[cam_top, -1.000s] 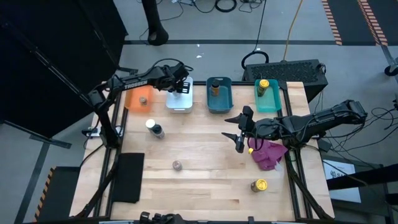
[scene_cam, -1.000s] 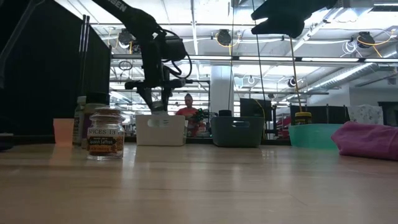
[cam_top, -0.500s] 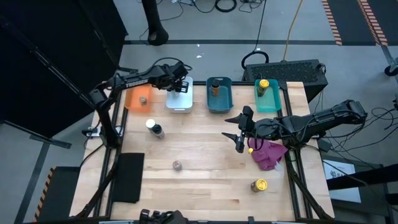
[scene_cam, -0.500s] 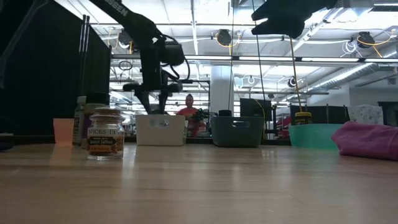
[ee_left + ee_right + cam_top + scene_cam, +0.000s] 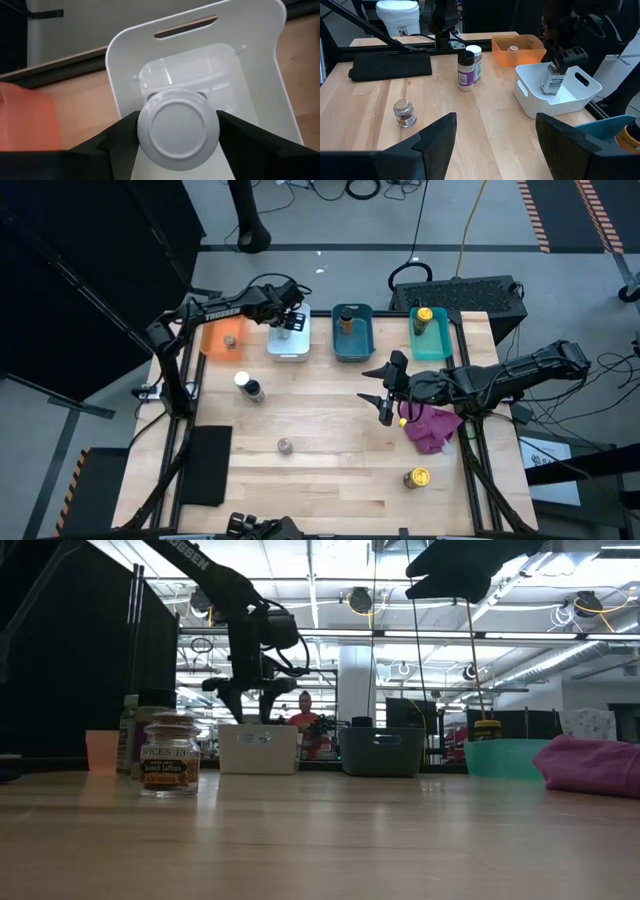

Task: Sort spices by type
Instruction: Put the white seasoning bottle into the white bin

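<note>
My left gripper [image 5: 288,320] hangs over the white bin [image 5: 288,346] at the table's far edge, opening around a white-lidded spice jar [image 5: 178,131]. The right wrist view shows that jar [image 5: 551,81] tilted inside the bin. My right gripper [image 5: 384,394] waits open above the table's right middle, beside the magenta cloth [image 5: 432,430]. Loose jars stand on the table: a white-lidded one [image 5: 242,381] next to a dark one [image 5: 254,392], a small one [image 5: 285,445], and a yellow-lidded one [image 5: 416,477]. More jars sit in the orange bin [image 5: 230,341], the blue bin [image 5: 346,322] and the teal bin [image 5: 424,316]. My left gripper is letting go of the jar's white lid [image 5: 150,131], one dark finger [image 5: 117,142] on each side of it. The fingers come from above, pointing down into the white bin. The jar is tilted below them; I cannot tell whether its base touches the bin floor.
Four bins line the far edge: orange [image 5: 212,338], white, blue [image 5: 353,342] and teal [image 5: 432,345]. A black pad [image 5: 207,465] lies at the near left. A small yellow thing [image 5: 404,420] shows at the cloth's edge. Bare wood lies across the table's middle.
My left gripper has sunk slightly toward the white bin with the jar still between its fingers. My right arm and the loose jars have kept still.
</note>
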Tool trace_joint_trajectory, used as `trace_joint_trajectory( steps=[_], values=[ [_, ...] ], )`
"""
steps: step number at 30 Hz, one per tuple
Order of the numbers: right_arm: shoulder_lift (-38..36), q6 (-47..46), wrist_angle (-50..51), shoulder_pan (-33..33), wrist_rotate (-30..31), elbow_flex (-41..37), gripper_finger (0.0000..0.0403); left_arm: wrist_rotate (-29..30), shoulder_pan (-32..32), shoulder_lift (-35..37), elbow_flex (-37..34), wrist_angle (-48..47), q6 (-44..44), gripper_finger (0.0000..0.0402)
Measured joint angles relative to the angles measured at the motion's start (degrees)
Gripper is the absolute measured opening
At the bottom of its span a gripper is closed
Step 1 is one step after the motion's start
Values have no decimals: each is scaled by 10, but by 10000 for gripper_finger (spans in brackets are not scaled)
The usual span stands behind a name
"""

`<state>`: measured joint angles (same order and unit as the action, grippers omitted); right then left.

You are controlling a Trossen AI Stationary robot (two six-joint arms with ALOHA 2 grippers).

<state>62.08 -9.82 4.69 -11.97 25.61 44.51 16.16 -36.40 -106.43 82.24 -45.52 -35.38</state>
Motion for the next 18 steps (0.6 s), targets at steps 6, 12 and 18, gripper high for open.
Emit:
trace_joint_trajectory(
  steps=[6, 12, 18],
  values=[
    [0, 0, 0, 0, 1, 0, 256, -9, -1, 3, 32, -25, 36, 260],
    [0, 0, 2, 0, 1, 0, 256, -9, -1, 4, 115, -123, 77, 261],
    [0, -15, 14, 0, 2, 0, 256, -111, 34, 5, 125, -214, 204, 232]
  ],
)
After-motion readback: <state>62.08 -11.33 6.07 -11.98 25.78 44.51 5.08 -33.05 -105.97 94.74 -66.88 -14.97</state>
